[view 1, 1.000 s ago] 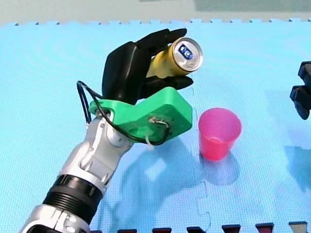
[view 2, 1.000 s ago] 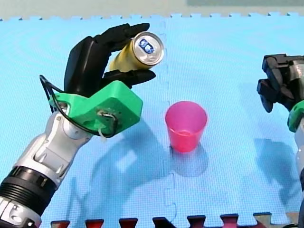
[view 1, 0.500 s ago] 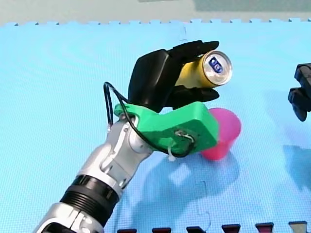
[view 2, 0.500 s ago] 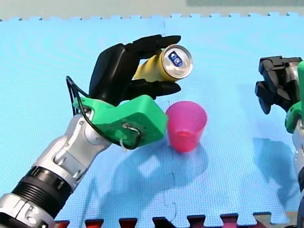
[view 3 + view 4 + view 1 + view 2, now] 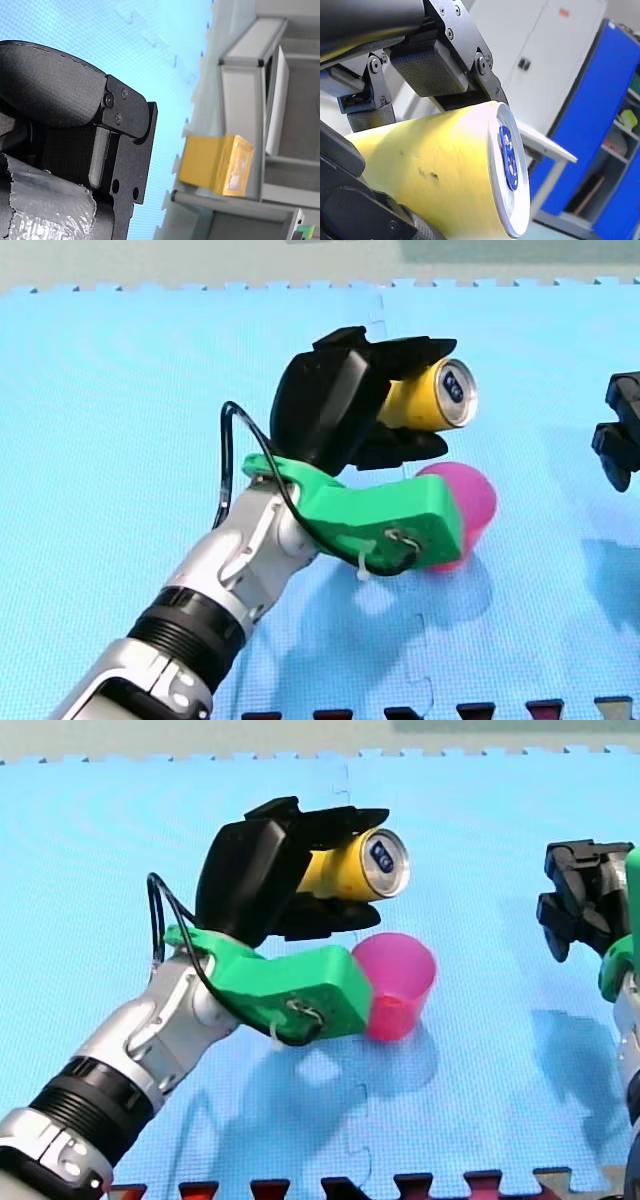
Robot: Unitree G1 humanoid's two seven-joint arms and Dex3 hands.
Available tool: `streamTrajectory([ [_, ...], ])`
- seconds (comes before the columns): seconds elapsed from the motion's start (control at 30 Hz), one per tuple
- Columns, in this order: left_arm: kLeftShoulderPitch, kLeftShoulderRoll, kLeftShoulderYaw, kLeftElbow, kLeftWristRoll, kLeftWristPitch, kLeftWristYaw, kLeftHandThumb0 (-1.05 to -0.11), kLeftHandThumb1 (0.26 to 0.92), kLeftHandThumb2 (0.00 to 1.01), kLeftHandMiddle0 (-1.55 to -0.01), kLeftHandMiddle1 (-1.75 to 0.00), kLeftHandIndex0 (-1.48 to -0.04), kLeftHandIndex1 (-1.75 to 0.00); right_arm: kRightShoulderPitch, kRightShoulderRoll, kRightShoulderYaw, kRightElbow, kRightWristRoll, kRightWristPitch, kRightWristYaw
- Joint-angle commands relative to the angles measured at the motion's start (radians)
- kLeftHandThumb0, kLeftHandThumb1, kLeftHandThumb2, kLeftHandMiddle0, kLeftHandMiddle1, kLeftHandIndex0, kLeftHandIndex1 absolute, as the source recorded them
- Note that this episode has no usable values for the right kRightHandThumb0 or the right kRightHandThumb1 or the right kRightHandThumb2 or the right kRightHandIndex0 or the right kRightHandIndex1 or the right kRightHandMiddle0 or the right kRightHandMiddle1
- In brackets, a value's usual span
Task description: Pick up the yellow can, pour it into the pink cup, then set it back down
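My left hand (image 5: 385, 405) is shut on the yellow can (image 5: 430, 397), which lies tipped on its side in the air with its silver top facing right. The can hangs just above the pink cup (image 5: 398, 982), which stands upright on the blue mat, partly hidden by the green wrist block (image 5: 385, 515). In the second wrist view the yellow can (image 5: 435, 175) shows close up between black fingers (image 5: 427, 67), its top with a blue tab. My right hand (image 5: 580, 905) hovers at the right edge, apart from the cup, holding nothing.
A blue foam mat (image 5: 110, 430) covers the whole work surface, with open room at left and in front. The first wrist view shows a black hand part (image 5: 75, 130) over the mat, and grey shelving with a yellow box (image 5: 215, 165) beyond the mat's edge.
My left arm carried the can rightward over the cup and tipped it further onto its side. The wrist block now covers more of the cup. The right hand stayed put.
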Motion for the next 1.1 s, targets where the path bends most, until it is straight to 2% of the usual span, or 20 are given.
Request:
streamTrajectory([
  [0.0, -0.018, 0.010, -0.021, 0.014, 0.024, 0.006, 0.036, -0.415, 0.863, 0.00, -0.87, -1.49, -1.16, 0.00, 0.001, -0.001, -0.001, -0.002, 0.002, -0.002, -0.005],
  [0.07, -0.025, 0.014, -0.036, 0.031, 0.043, 0.009, 0.064, -0.417, 0.867, 0.00, -0.88, -1.42, -1.16, 0.00, 0.003, -0.001, -0.001, -0.002, 0.001, -0.007, -0.007],
  [0.3, -0.046, 0.029, -0.089, 0.086, 0.105, 0.022, 0.171, -0.369, 0.868, 0.00, -0.86, -1.34, -1.22, -0.03, 0.007, -0.003, 0.003, -0.002, -0.004, -0.028, -0.016],
  [0.47, -0.054, 0.039, -0.123, 0.108, 0.141, 0.039, 0.234, -0.346, 0.869, 0.00, -0.84, -1.32, -1.24, -0.04, 0.005, -0.003, 0.003, -0.001, -0.005, -0.030, -0.016],
  [0.7, -0.076, 0.056, -0.179, 0.136, 0.206, 0.090, 0.292, -0.319, 0.860, 0.00, -0.81, -1.31, -1.21, -0.04, 0.006, -0.001, -0.005, 0.000, 0.005, -0.037, -0.005],
  [1.07, -0.107, 0.051, -0.231, 0.203, 0.244, 0.145, 0.362, -0.316, 0.848, 0.00, -0.82, -1.32, -1.21, -0.08, 0.004, 0.002, -0.010, 0.003, 0.005, -0.041, -0.002],
])
